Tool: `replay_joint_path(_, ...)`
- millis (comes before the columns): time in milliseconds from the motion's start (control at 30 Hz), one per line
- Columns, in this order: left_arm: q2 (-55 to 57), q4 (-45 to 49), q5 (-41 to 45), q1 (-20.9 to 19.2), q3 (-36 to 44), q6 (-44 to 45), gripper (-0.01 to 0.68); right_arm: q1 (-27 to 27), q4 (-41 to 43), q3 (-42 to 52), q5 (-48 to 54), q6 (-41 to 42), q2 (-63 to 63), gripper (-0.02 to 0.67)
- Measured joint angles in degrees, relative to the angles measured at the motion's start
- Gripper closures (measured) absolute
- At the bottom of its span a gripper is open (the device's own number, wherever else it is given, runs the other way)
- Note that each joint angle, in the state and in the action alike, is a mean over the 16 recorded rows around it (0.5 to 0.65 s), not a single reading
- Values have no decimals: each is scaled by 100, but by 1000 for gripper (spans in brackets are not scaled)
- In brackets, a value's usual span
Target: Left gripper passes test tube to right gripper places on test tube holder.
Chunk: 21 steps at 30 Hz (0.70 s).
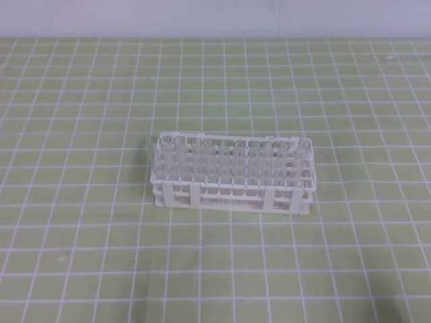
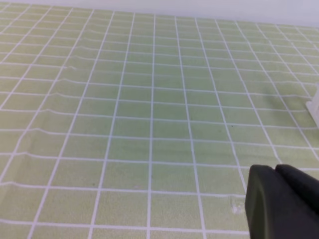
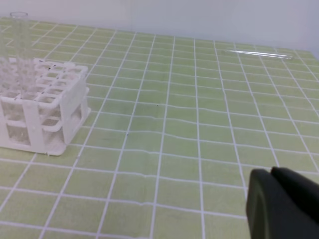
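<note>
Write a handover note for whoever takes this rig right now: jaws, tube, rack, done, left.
Left gripper: jaws shut, empty, low over bare mat. Only its tip shows, in its own wrist view.
Right gripper: jaws shut, empty, also low over the mat, to the right of the rack.
Rack: mid-table on the green grid mat, a front row of tubes standing in it.
Loose test tube: lying flat on the mat near the far edge, seen in the right wrist view.
Done: nothing visible yet, neither arm has reached in.
Left: left gripper picks up the tube, hands it to the right, right sets it in the rack.
</note>
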<state>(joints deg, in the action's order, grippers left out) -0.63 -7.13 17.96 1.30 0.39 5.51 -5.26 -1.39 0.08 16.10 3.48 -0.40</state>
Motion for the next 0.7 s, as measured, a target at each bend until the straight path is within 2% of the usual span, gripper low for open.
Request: replay_joint_path(700, 3, -1, -6, 0, 1, 1, 676, 0, 0, 0, 0, -6, 0, 666)
